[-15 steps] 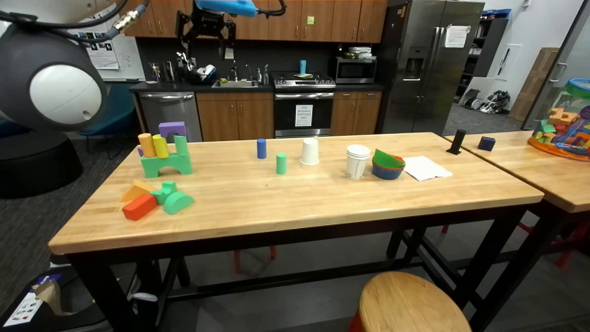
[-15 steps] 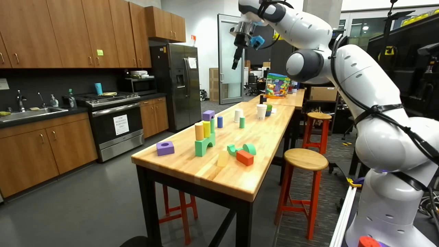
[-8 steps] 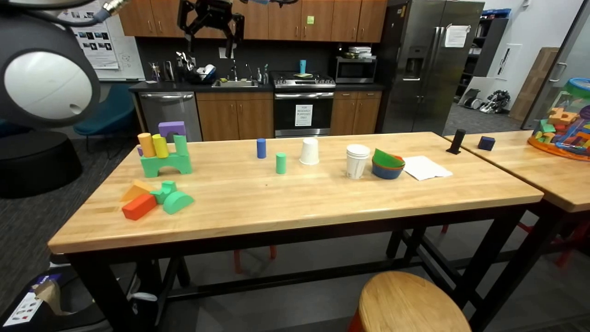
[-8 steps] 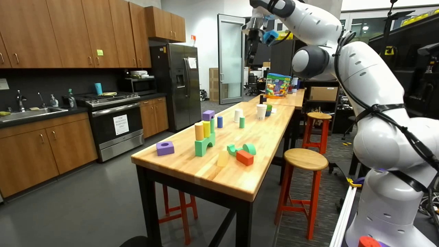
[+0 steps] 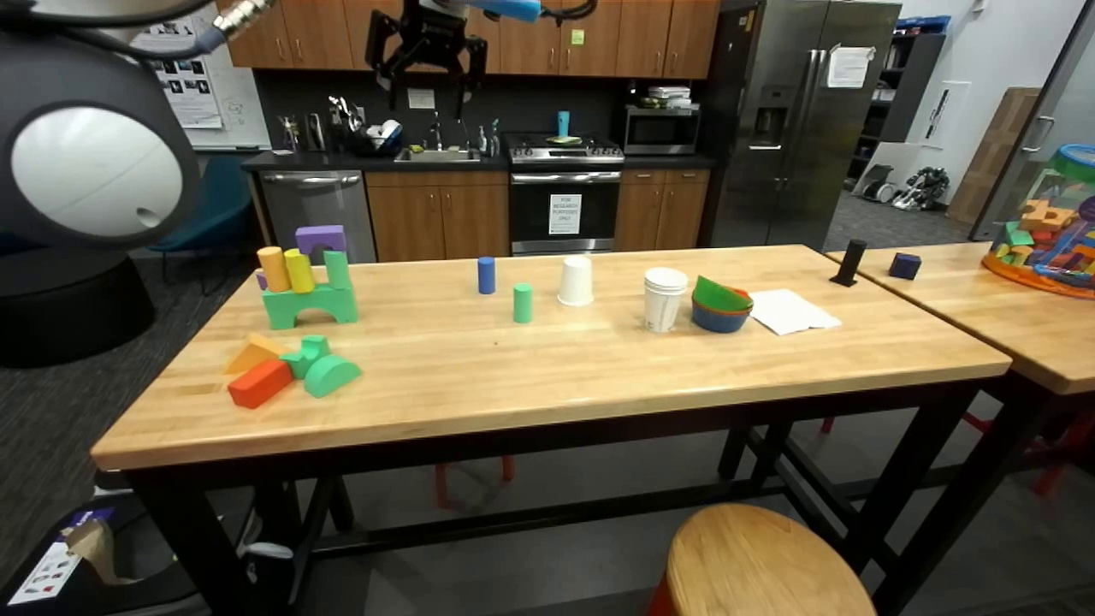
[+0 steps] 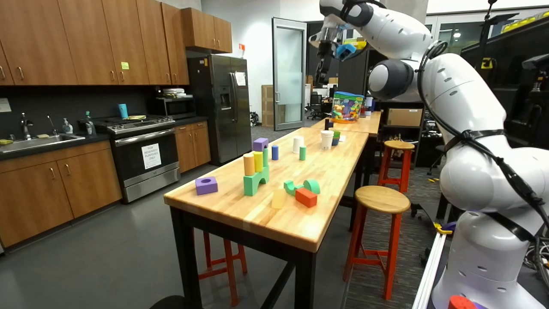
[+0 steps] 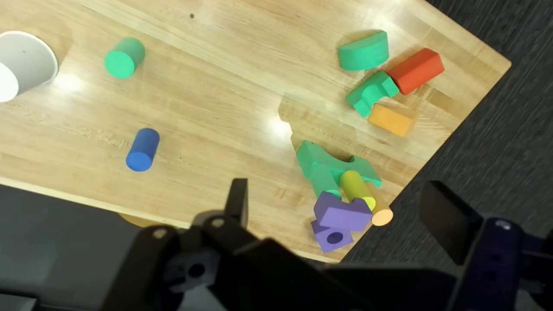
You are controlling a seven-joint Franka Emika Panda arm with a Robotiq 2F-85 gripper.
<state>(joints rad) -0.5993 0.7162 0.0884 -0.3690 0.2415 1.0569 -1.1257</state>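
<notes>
Kitchen cabinets (image 5: 620,38) and a dark fridge (image 5: 796,158) stood behind the long wooden table (image 5: 530,385). Above this table hung the gripper (image 5: 426,104), seen in both exterior views, with its fingers (image 7: 449,220) spread wide apart. Near one end of the table stood a small block tower (image 6: 258,163), which in the wrist view appeared between the fingers. Its base was a green arch block (image 7: 317,156); a yellow cylinder (image 7: 357,188) and an orange cylinder (image 7: 382,214) stood upright on it, and a purple arch block (image 7: 341,215) formed the top. Close to the tower lay a purple block with a hole (image 6: 206,188). Farther along, a blue cylinder (image 7: 144,147) and a green cylinder (image 7: 125,58) stood near an upside-down white cup (image 5: 576,282).
</notes>
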